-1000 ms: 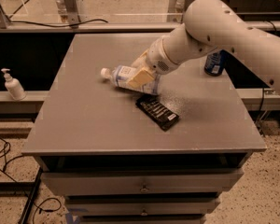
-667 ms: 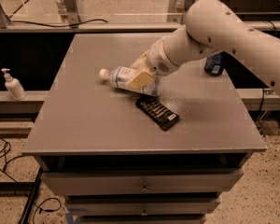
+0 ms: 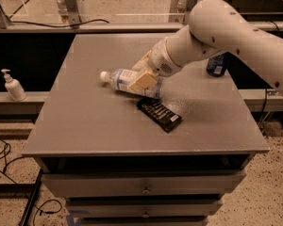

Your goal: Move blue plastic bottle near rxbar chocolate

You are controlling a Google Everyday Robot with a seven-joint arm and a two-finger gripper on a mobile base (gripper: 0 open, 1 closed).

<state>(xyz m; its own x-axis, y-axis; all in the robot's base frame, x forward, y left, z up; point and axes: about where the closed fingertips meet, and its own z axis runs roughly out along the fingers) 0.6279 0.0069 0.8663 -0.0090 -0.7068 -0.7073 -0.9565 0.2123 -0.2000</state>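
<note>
The blue plastic bottle [image 3: 120, 80] lies on its side on the grey table [image 3: 94, 121], white cap pointing left. My gripper [image 3: 142, 79] is over the bottle's right part, its cream fingers [image 3: 140, 82] on both sides of the body. The rxbar chocolate [image 3: 159, 114], a flat black wrapper with pale stripes, lies just below and right of the bottle, its top touching the bottle's right end. My white arm reaches in from the upper right.
A dark blue soda can [image 3: 217, 64] stands at the table's right edge, partly behind my arm. A white pump dispenser [image 3: 12, 86] stands on a ledge left of the table. Drawers sit below the table front.
</note>
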